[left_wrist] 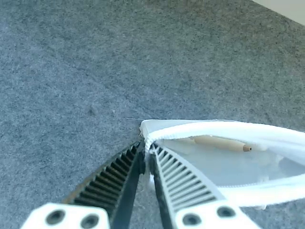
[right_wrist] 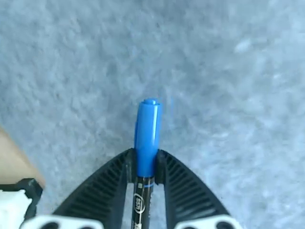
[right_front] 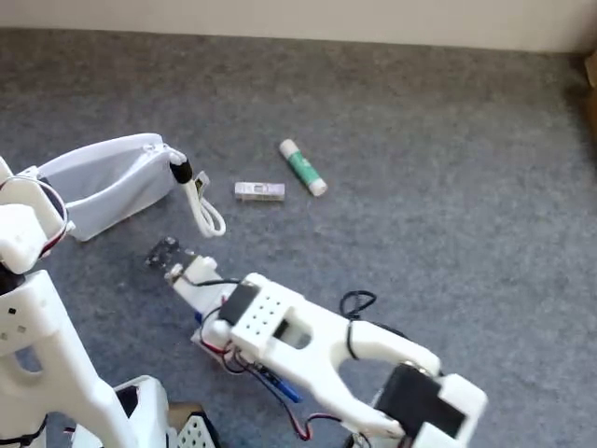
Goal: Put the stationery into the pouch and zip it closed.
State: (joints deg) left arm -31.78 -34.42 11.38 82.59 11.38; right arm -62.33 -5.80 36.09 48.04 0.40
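At far left, the left gripper (left_wrist: 145,147) is pressed together on the end of the white pouch's (right_front: 112,182) rim, its ribbed black fingers (left_wrist: 178,183) pinching the fabric where the zip's teeth begin. The pouch lies on grey carpet (right_front: 448,187) with its mouth open, and a pale wooden pencil (left_wrist: 221,143) lies inside against one wall. At the pouch's other end a white cord loop (right_front: 205,213) with a black toggle trails onto the carpet.

Just beyond the loop lies a small white oblong item (right_front: 259,191). Near it, and apart from it, lies a green-and-white glue stick (right_front: 303,168), set at a slant. Both are outside the pouch.

The right arm (right_front: 317,345) stretches across the lower middle of the high view, its wrist end near the cord loop. The right gripper (right_wrist: 145,153) is closed to a narrow gap around a blue marker (right_wrist: 147,133). Its fingers clamp from both sides the rear part of the blue cap, which juts forward past the fingertips over bare carpet.
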